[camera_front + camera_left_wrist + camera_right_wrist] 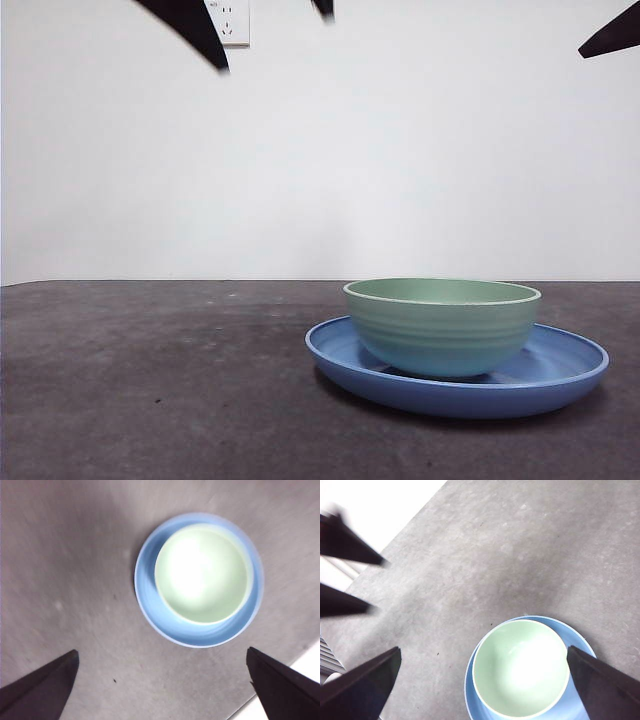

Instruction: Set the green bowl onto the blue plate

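Blue plate (560, 375) near right on table (150, 380); green bowl (442, 325) sits upright in it, slightly left of centre. Both grippers high overhead, jaws spread wide, empty; right gripper (482, 680) nearer bowl than left gripper (162, 680).

I read the green bowl (442, 325) as glossy, maybe glazed or hard plastic (I can't tell which), with faint ribs outside. The blue plate (570, 368) below it at lower right is equally smooth and shiny. The grey table (150, 380) looks matt and slightly mottled.
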Available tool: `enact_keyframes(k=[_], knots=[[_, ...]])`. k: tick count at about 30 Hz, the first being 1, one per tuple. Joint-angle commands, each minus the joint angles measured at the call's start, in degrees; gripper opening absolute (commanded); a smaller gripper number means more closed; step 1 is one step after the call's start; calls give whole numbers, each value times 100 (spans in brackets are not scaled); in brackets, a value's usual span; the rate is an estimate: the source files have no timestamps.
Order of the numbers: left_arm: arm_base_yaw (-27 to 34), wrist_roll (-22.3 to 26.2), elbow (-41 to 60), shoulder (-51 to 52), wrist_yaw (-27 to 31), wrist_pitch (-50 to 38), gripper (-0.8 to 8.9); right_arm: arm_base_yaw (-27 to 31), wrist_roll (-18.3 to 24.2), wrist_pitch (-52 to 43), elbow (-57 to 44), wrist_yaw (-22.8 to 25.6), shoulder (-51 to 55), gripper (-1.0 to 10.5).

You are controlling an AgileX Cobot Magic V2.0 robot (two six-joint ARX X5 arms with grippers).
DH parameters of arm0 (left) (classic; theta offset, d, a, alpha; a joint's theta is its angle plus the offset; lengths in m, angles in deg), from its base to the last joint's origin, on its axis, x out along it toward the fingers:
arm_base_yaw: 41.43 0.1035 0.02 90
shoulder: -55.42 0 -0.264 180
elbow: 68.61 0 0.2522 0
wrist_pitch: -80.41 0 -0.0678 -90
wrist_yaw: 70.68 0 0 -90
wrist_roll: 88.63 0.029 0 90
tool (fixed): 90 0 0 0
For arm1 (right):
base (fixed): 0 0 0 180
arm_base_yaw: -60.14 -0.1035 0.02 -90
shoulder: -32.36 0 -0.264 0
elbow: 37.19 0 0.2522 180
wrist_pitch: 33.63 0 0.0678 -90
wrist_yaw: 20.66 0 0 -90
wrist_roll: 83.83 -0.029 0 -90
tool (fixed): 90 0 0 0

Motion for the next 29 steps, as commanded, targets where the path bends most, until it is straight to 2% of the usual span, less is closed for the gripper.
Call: enact_keyframes(k=[1, 11, 14, 18, 21, 24, 29], knots=[[-74, 343, 275, 525, 24, -85, 634, -24, -57, -2, 103, -2, -44, 675], [-46, 332, 3510, 3541, 15, -1676, 633, -24, -55, 199, 103, 0, -46, 675], [-46, 175, 4273, 4365, 9, -2050, 632, -24, -55, 208, 103, 0, -46, 675], [-46, 146, 4680, 5071, -59, -2103, 629, -24, -55, 219, 103, 0, -46, 675], [-46, 87, 4715, 5407, -332, -2096, 629, -24, -55, 219, 103, 0, -46, 675], [-46, 37, 4715, 5628, -616, -2133, 629, -24, -55, 219, 103, 2, -46, 676], [-46, 35, 4715, 5759, -623, -2107, 629, -24, -70, 297, 103, 2, -46, 675]])
